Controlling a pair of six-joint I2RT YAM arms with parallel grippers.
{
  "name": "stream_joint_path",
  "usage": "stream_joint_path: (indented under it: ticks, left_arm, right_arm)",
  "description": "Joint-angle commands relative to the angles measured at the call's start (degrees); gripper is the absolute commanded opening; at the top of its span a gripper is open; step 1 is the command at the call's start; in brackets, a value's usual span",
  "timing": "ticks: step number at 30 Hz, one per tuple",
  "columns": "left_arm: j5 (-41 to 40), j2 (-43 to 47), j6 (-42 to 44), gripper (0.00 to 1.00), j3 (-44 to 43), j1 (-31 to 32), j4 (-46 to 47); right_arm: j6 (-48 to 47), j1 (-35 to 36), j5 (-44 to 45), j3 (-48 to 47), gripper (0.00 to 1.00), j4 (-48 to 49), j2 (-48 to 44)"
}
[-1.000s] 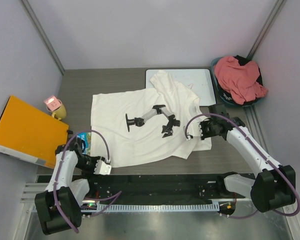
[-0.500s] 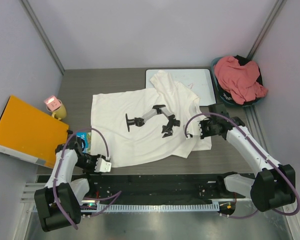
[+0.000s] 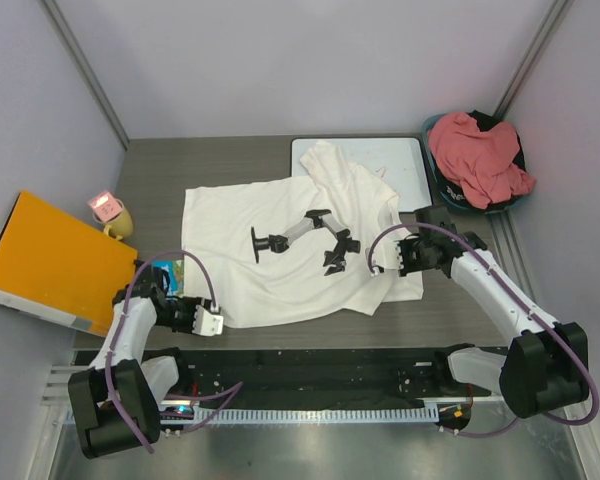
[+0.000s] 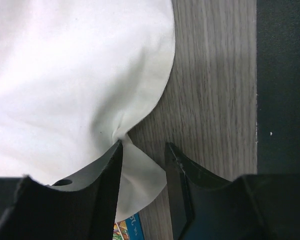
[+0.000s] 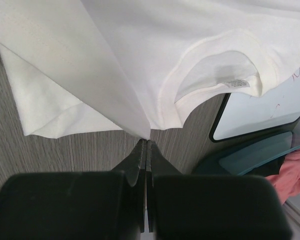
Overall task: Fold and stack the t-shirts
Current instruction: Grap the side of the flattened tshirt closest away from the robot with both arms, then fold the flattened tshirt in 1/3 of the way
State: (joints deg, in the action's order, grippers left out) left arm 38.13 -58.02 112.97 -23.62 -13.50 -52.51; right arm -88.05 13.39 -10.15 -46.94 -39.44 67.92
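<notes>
The white t-shirt (image 3: 230,240) lies spread on the worktop (image 3: 160,170) in the middle of the top view. Its long axis runs left to right, a little tilted, with the hem toward the left of the frame and the neck opening toward the right. One sleeve reaches up over the lower left corner of the whiteboard (image 3: 405,165), and the other lies at the lower right. A jointed black-and-white robot arm is printed on the chest of the shirt.

At the upper right a teal basket (image 3: 448,200) holds the salmon t-shirt (image 3: 475,155), crumpled and heaped above the rim. At the left a yellow mug (image 3: 118,222) has a small pink thing in its mouth. It stands just beside an orange folder (image 3: 50,262), and a blue packet (image 3: 170,282) lies near the shirt's lower left corner.

The left pincer (image 3: 212,322) sits at that corner. Its jaws are partly apart, a flap of the white hem lies between them, and one finger (image 4: 110,160) touches the puckered cloth without clamping it. The right pincer (image 3: 380,262) is closed on a fold of the white shirt just below the collar.

Since a second ago the left pincer has crept up the frame toward the hem and narrowed slightly. The right pincer and the shirt lie as they did.
</notes>
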Motion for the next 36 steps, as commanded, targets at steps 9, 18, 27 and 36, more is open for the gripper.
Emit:
stream_joint_path:
  ticks: [9, 18, 27, 36]
  left_arm:
    - [-6.5, 1.2, 34.2, 0.16, 1.8, 0.0, 4.0]
    - [-8.9, -0.6, 33.1, 0.01, 3.0, 0.0, 7.8]
    - [-7.4, -0.7, 32.7, 0.0, 0.6, -0.1, 6.7]
    - [-1.9, 1.4, 35.0, 0.0, -12.2, -0.1, -17.2]
  right_arm:
    - [1.0, 0.1, 0.4, -1.8, 0.01, 1.9, 1.3]
    - [1.4, 0.2, 0.4, -2.0, 0.01, 2.4, 2.3]
    - [2.2, 0.1, 0.5, -2.0, 0.01, 2.9, 2.8]
    - [2.8, 0.0, -0.7, -3.6, 0.01, 2.4, 3.6]
